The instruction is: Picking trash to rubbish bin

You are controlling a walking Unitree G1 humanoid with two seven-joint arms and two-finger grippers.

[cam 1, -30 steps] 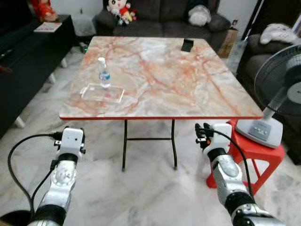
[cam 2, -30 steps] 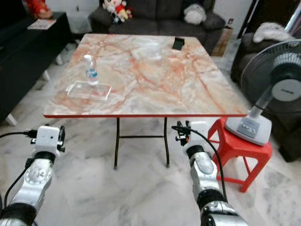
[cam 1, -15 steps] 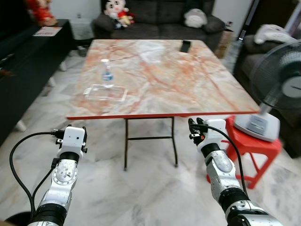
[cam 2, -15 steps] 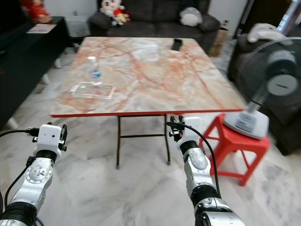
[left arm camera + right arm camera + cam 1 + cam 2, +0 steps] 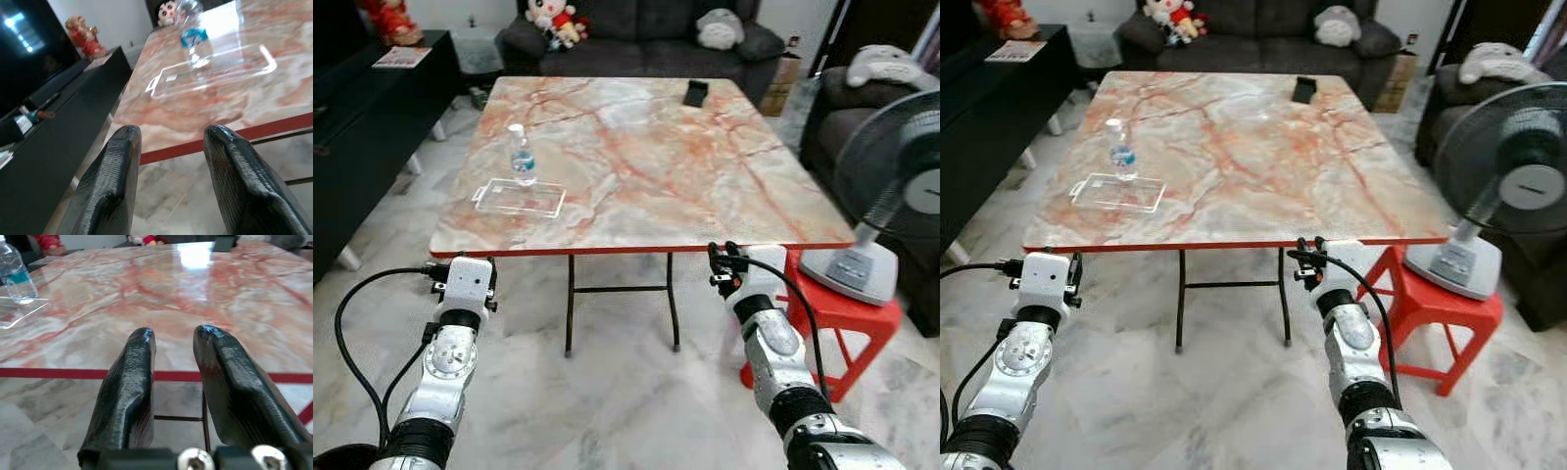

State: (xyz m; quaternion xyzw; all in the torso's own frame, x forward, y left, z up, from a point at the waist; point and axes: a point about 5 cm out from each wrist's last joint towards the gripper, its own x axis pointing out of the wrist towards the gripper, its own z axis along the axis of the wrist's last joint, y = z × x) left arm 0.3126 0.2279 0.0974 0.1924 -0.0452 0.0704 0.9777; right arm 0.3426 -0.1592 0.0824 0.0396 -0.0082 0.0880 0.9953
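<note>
A clear plastic bottle (image 5: pixel 520 154) with a blue label stands on the left part of the marble table (image 5: pixel 646 147). A clear plastic tray (image 5: pixel 520 199) lies flat just in front of it. My left gripper (image 5: pixel 171 132) is open and empty, held above and in front of the table's red front edge, facing the tray and bottle (image 5: pixel 194 36). My right gripper (image 5: pixel 176 333) is also open and empty. It sits a little higher than the front edge near the table's right side (image 5: pixel 722 262).
A black flat object (image 5: pixel 695 93) lies at the table's far side. A fan (image 5: pixel 901 196) stands on a red stool (image 5: pixel 842 313) to the right. A dark cabinet (image 5: pixel 362 127) runs along the left. A sofa (image 5: pixel 636 34) with plush toys is behind.
The whole view has shifted only slightly as I move, so the table's place in the picture barely changed. Both arms keep the same raised pose, and the bottle and tray stay put.
</note>
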